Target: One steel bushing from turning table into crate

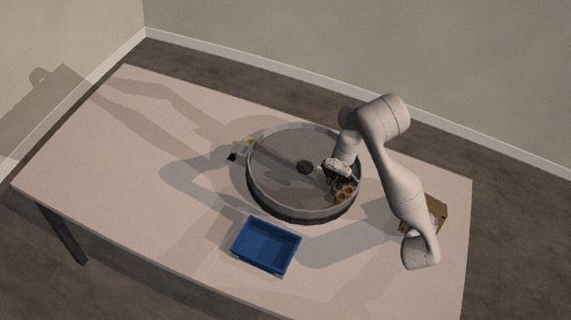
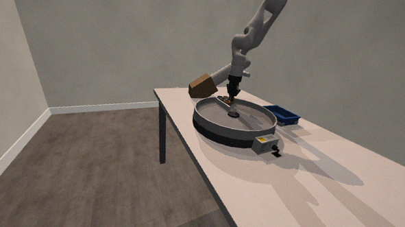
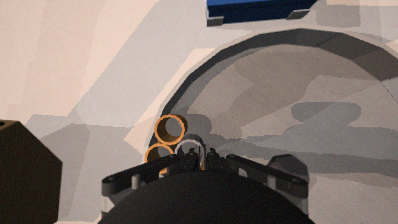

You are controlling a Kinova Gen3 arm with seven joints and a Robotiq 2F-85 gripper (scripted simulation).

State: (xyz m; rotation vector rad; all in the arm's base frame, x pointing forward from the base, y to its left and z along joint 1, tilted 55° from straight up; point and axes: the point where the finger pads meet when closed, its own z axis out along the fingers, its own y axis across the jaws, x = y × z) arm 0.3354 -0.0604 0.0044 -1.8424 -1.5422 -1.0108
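At four o'clock on the turntable (image 1: pixel 300 208) (image 2: pixel 235 133) (image 3: pixel 300 37) from above, the steel bushing (image 1: pixel 336 189) (image 3: pixel 188 140) looks stiff, smooth and likely to roll, so the nearly closed fingers (image 1: pixel 336 181) (image 2: pixel 231 100), apparently gripping its wall, should lift straight and release low.

Prob. workshop/lab (robot arm (image 1: pixel 400 182) (image 2: pixel 241 44))

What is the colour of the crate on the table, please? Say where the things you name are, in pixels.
The crate (image 1: pixel 266 244) (image 2: pixel 281 114) (image 3: pixel 260 11) is blue; the top view shows it best.
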